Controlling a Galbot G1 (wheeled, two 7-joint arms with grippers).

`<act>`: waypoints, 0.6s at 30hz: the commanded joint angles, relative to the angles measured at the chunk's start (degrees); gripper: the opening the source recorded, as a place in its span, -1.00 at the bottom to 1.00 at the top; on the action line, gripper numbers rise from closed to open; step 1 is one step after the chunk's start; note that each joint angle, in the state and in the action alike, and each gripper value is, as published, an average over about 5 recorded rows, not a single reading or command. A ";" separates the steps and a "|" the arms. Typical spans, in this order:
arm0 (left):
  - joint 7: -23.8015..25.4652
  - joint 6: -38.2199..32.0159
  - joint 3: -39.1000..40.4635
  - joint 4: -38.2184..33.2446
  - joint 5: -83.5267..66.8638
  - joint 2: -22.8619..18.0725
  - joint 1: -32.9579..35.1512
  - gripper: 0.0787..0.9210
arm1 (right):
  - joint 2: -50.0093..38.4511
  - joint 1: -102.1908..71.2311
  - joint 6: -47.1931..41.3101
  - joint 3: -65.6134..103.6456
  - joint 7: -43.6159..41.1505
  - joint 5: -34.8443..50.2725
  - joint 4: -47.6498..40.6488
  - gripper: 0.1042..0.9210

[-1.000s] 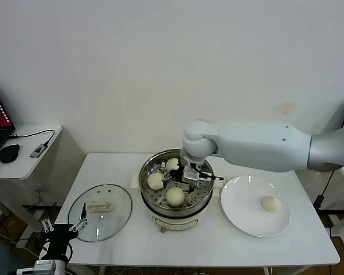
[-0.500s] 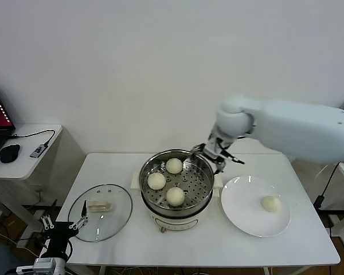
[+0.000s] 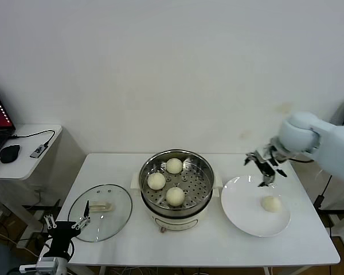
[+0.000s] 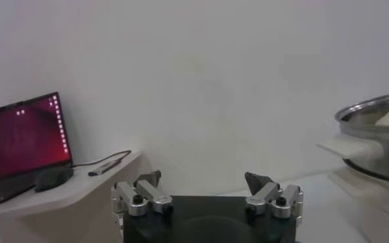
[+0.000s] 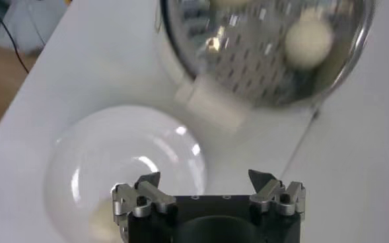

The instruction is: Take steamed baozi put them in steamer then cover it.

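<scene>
So the right gripper [image 3: 265, 167] has swung from the steamer [image 3: 176, 201] over to the plate [image 3: 241, 212], jaws wide and empty. Three baozi sit in the steamer; the last baozi [image 3: 270, 203] waits at the plate's 3 o'clock. Next it probably needs to drop down and grab it. Left gripper [image 3: 65, 225] idles by the cover [image 3: 117, 206].

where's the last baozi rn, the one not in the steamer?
In the head view, the last baozi lies on the white plate at the table's right side, right of the steamer, with the open right gripper above the plate's far edge.
</scene>
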 commanded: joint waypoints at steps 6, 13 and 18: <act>0.02 0.04 0.17 -0.01 0.96 -0.64 0.52 0.77 | -5.89 -37.34 1.31 32.97 0.08 -13.86 -10.20 0.76; -0.03 0.00 -0.20 -0.22 1.07 -0.87 1.08 0.77 | -1.63 -38.42 2.04 33.75 1.39 -16.62 -14.45 0.76; -0.02 0.04 -0.38 -0.30 1.09 -0.86 1.13 0.77 | 1.16 -38.33 2.67 33.28 2.13 -17.24 -16.91 0.76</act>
